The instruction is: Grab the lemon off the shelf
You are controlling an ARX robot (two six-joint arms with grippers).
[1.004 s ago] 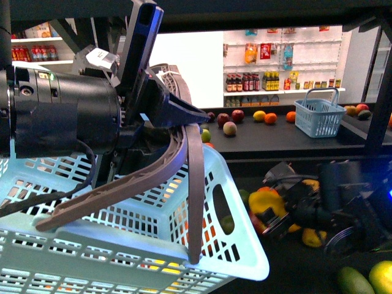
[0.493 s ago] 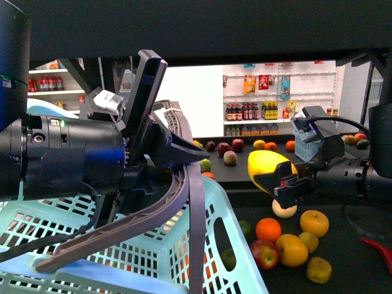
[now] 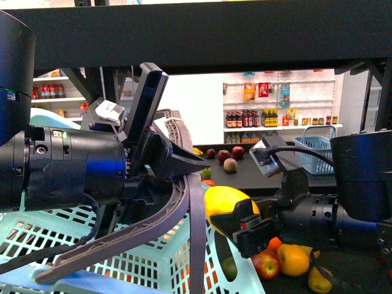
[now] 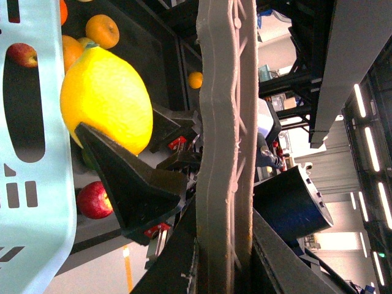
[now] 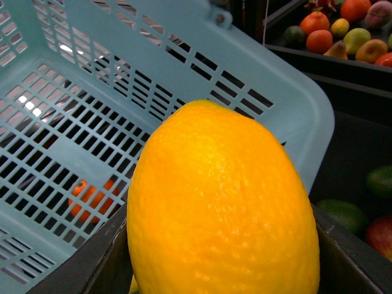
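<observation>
My right gripper (image 3: 240, 225) is shut on the lemon (image 3: 222, 201), a large smooth bright-yellow oval. It hangs just beside the near rim of the light-blue basket (image 3: 153, 263). In the right wrist view the lemon (image 5: 223, 202) fills the frame between both dark fingers (image 5: 92, 269), with the basket's (image 5: 122, 73) slatted wall right behind it. My left gripper (image 3: 184, 162) is shut on the grey-brown basket handle (image 3: 191, 214). From the left wrist, that handle (image 4: 223, 122) runs through the jaws and the lemon (image 4: 107, 101) sits beside the basket wall (image 4: 37, 184). The black shelf deck (image 3: 184, 37) spans overhead.
A red apple (image 3: 265, 264) and yellow-orange fruits (image 3: 293, 259) lie on the lower deck under my right arm. More fruit (image 3: 229, 164) and a small blue basket (image 3: 315, 150) sit on the far deck. White store shelves (image 3: 275, 92) with bottles stand behind. A black upright (image 3: 383, 104) stands at right.
My right gripper rose from the lower deck with the lemon, then moved left and lower to the big basket's rim. The left gripper keeps its hold on the handle.
</observation>
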